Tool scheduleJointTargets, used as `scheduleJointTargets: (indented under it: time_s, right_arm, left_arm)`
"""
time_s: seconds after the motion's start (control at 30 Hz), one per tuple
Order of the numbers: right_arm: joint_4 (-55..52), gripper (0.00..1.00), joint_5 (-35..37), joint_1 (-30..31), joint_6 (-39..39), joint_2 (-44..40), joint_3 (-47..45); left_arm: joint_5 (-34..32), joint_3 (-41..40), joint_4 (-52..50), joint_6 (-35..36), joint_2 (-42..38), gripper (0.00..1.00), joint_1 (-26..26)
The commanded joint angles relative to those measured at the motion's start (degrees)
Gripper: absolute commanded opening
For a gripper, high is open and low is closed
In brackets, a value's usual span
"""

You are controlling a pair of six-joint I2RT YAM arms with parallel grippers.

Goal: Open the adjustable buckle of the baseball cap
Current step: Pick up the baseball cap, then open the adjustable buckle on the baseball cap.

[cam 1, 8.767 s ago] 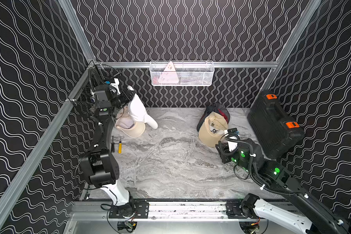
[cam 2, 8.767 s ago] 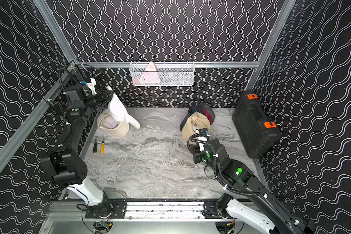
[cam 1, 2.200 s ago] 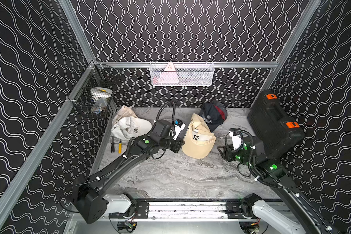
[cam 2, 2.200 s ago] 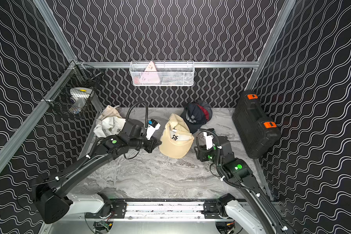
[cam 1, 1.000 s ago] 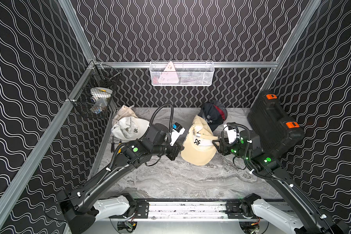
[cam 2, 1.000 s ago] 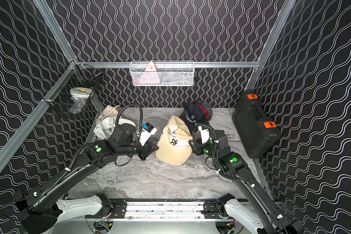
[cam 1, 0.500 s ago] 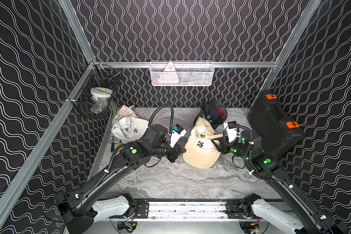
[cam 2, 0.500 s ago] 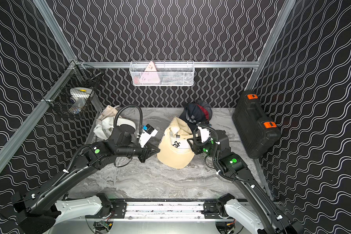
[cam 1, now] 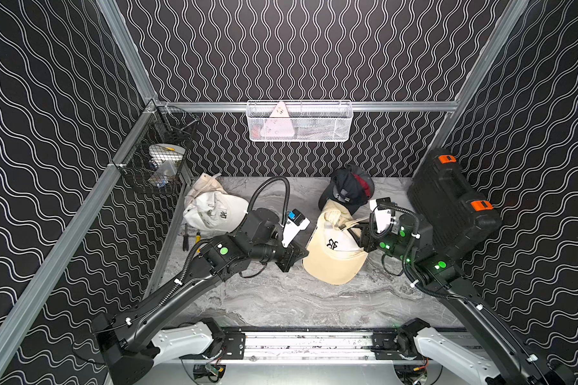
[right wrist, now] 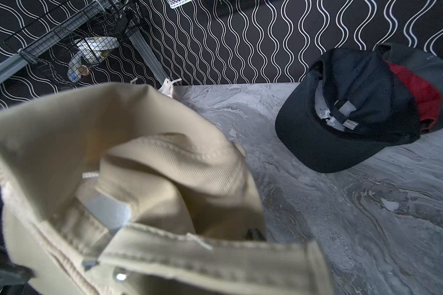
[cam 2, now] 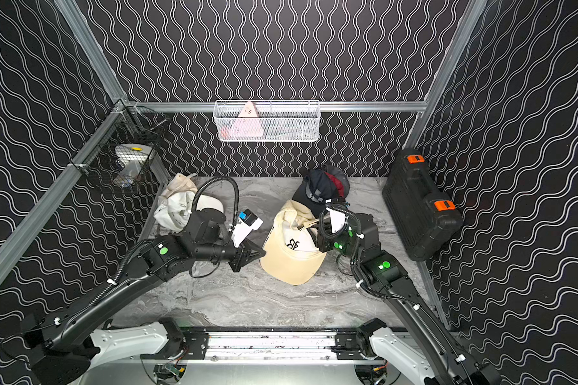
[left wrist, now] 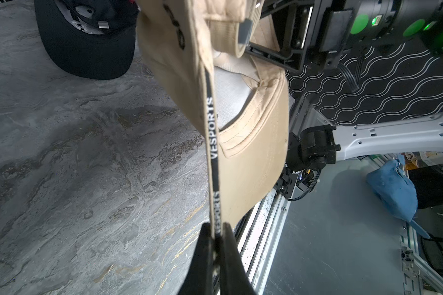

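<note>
**Scene from above and from both wrists.** We show the marbled table (cam 1: pixel 281 300) with a black tool case (cam 1: pixel 447 200) standing against the right wall. The beige baseball cap (cam 1: pixel 334 253) sits right of centre between the two arms, seen in both top views. A dark cap (cam 1: pixel 344 191) lies just behind it, and a white cap (cam 1: pixel 214 211) lies well to its left. The left gripper (left wrist: pixel 216 229) is pinched tight on the beige cap's rim, on the black lettered band (left wrist: pixel 212 143). The right gripper (cam 1: pixel 359 231) meets the cap's rear strap (left wrist: pixel 225 30). Its jaws stand part open, but we cannot tell whether they hold anything. The grey adjustable buckle (left wrist: pixel 244 34) rides on that strap, close to the right gripper.
</note>
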Motion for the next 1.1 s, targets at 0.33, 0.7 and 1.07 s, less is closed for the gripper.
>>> scheduleJointTargets:
  time_s: [0.33, 0.7, 1.07]
  right_arm:
    - [3.9, 0.44, -2.4, 0.1, 1.8, 0.2, 1.4]
    - [2.4, 0.40, -1.2, 0.1, 1.4, -1.0, 1.7]
    - [-1.4, 0.34, 3.1, 0.1, -1.0, -4.1, 2.4]
  left_arm:
    - [0.1, -0.4, 3.1, -0.9, 1.3, 0.00, -1.8]
    - [-1.9, -0.9, 2.8, -0.7, 1.3, 0.00, -2.1]
    - [-3.7, -1.7, 2.2, -0.7, 0.6, 0.00, -2.2]
